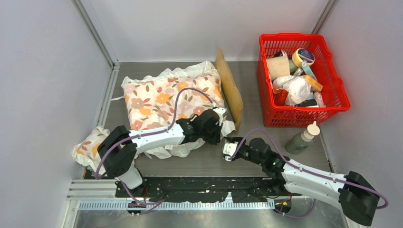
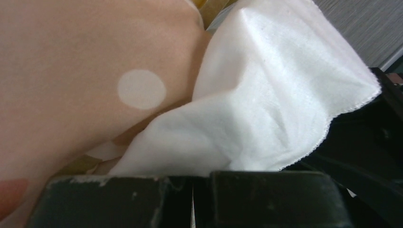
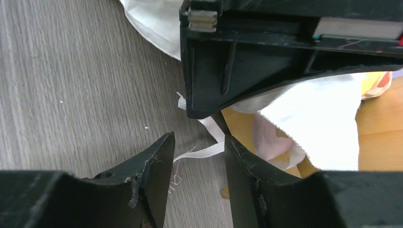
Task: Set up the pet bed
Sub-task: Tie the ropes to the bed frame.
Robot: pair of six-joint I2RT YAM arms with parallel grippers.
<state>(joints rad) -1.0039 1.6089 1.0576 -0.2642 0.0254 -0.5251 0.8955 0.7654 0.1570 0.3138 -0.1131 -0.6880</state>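
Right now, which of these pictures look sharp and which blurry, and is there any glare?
Top external view: evenly lit and sharp, soft shadows on the table. Left wrist view: the floral cushion is a peach blur, too close to focus, while the white cloth shows its weave. Right wrist view: the right gripper slightly soft up close, the table's grain crisp; no harsh glare.

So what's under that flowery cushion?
Only a wooden end of the pet bed shows, standing at the right edge of the cushion. Anything else beneath is covered by it and its white frill.
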